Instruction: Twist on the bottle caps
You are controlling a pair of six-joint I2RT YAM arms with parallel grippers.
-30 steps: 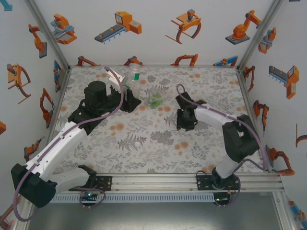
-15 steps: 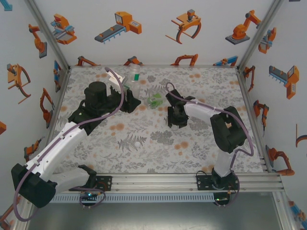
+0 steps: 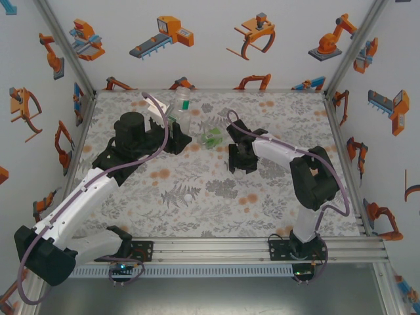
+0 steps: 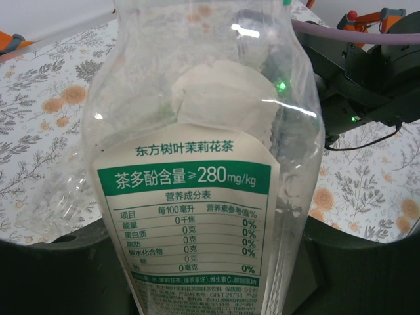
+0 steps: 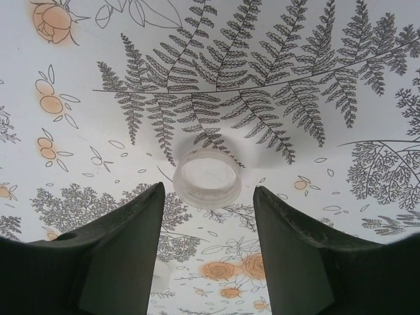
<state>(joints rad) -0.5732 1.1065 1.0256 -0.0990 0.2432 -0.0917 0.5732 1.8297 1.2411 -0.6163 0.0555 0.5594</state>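
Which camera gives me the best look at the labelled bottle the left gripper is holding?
Top external: it shows the upper part of the labelled bottle upright in the left gripper, neck and green ring included. The left wrist view sits close against its label, the printing sharp but the top cut off.

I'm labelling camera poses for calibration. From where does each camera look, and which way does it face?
Top external: above and behind the bases, facing down at the floral table; left arm, right arm, left hand and right hand show.
Left wrist: on the left hand, facing the labelled bottle it grips; dark fingers below.
Right wrist: facing down at a whitish cap between its open fingers.
Shared: top and left wrist both show the labelled bottle.
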